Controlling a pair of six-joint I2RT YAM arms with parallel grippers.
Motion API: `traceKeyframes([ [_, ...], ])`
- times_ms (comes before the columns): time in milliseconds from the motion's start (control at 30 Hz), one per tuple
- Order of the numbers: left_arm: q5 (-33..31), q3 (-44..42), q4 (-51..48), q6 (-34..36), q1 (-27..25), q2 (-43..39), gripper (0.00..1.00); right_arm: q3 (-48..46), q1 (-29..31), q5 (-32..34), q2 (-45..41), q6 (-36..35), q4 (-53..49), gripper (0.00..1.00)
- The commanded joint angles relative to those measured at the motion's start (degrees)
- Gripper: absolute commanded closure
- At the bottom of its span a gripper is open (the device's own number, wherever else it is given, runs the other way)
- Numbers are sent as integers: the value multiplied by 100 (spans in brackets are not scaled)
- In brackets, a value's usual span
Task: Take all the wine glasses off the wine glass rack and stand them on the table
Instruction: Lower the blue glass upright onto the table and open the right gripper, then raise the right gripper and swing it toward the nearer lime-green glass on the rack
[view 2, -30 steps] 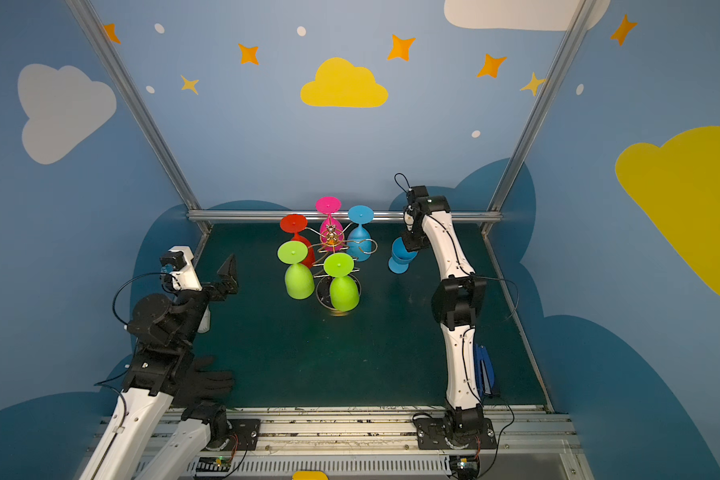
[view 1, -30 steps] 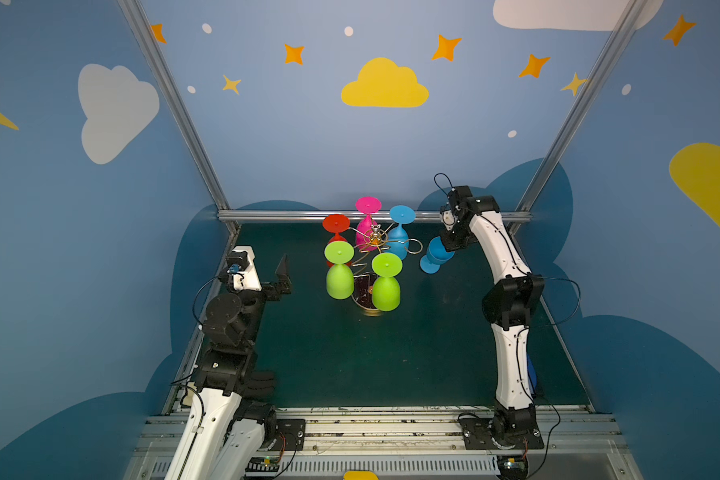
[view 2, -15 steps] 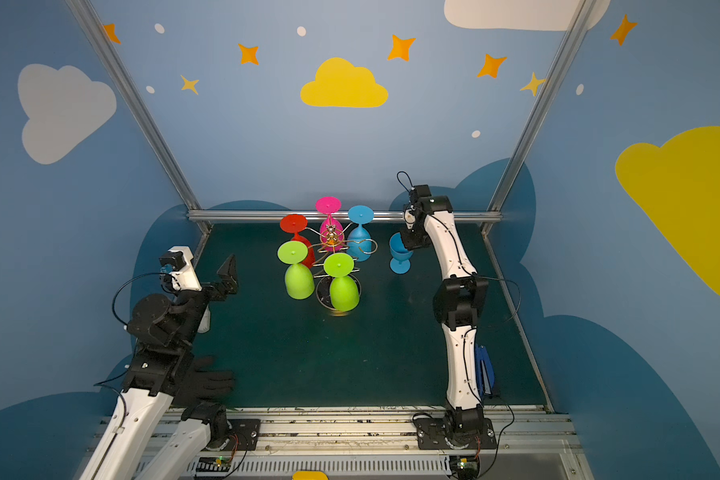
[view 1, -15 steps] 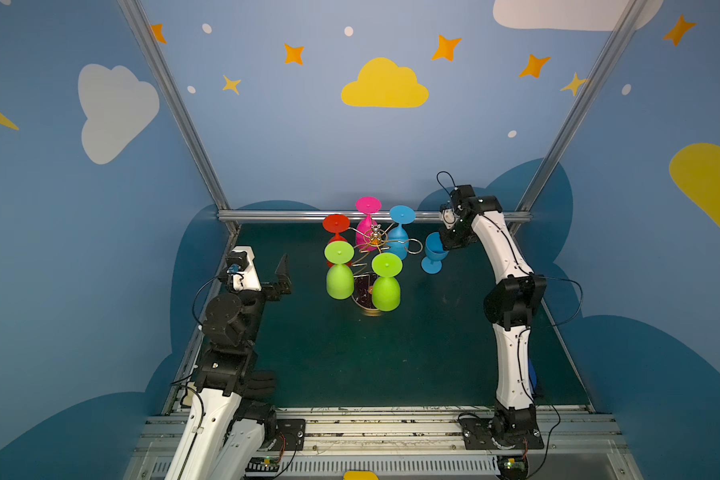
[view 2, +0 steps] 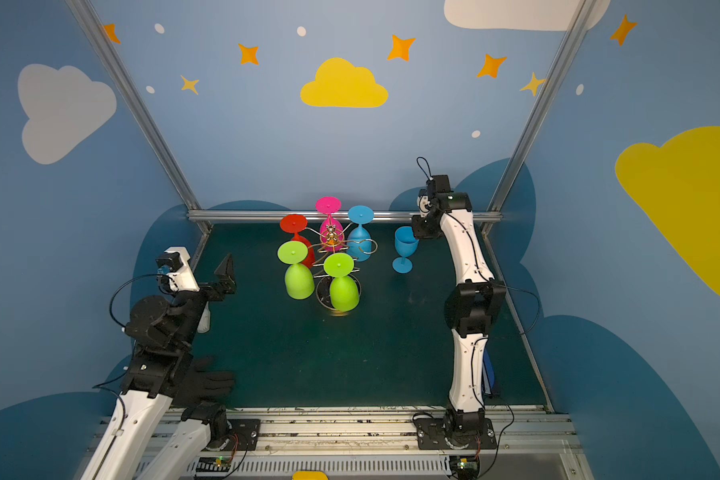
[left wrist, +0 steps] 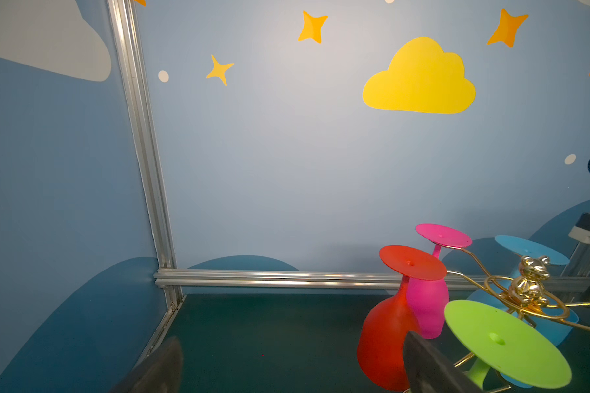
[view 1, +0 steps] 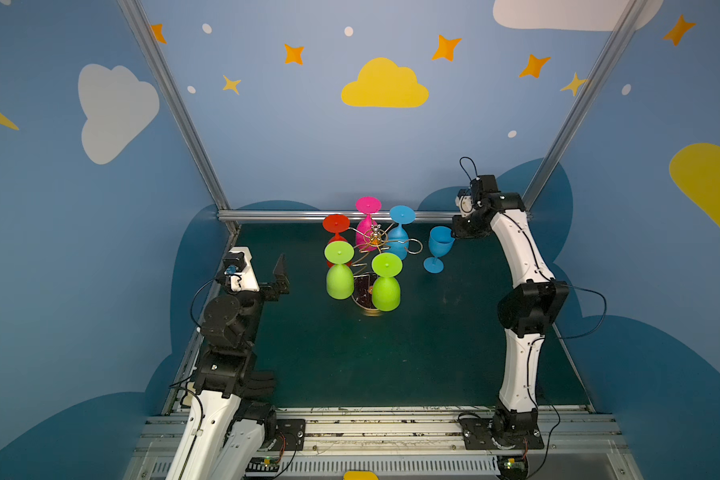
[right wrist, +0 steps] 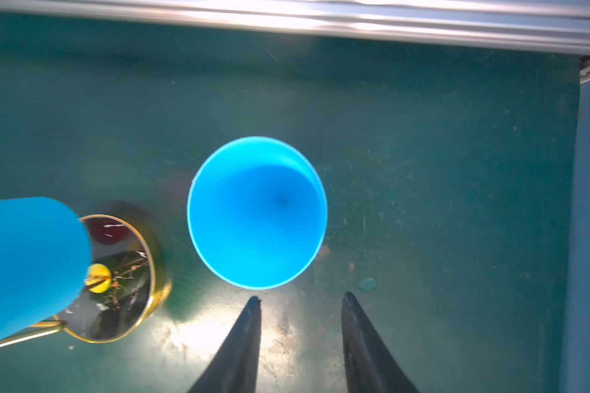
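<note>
In both top views the blue wine glass [view 1: 437,248] stands upright on the table [view 1: 391,353], off the wine glass rack [view 1: 374,240] and just beside it; bare table lies in front, the rear rail [view 1: 287,216] close behind; right pincer [view 1: 454,237] at its rim, jaws unclear there; left wrist view: left pincer [left wrist: 292,337] spread wide, empty, fingers cut off; right wrist view: right pincer [right wrist: 300,299] part open, holding nothing, tips just clear of the rim.

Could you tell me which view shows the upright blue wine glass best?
Both top views: the upright blue wine glass shows whole, bowl, stem and foot, beside the wine glass rack. The right wrist view only looks into its bowl, the right gripper open nearby. The left wrist view misses it.
</note>
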Motion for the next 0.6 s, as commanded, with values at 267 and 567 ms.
traceKeyframes([
  [267,20,-50,48,-314,69,-102,1,-2861,-109,-1933,-2951,1321,1657,59],
  [567,142,-13,434,-918,205,-12,1,-7164,-3,-2505,-6300,2630,5009,52],
])
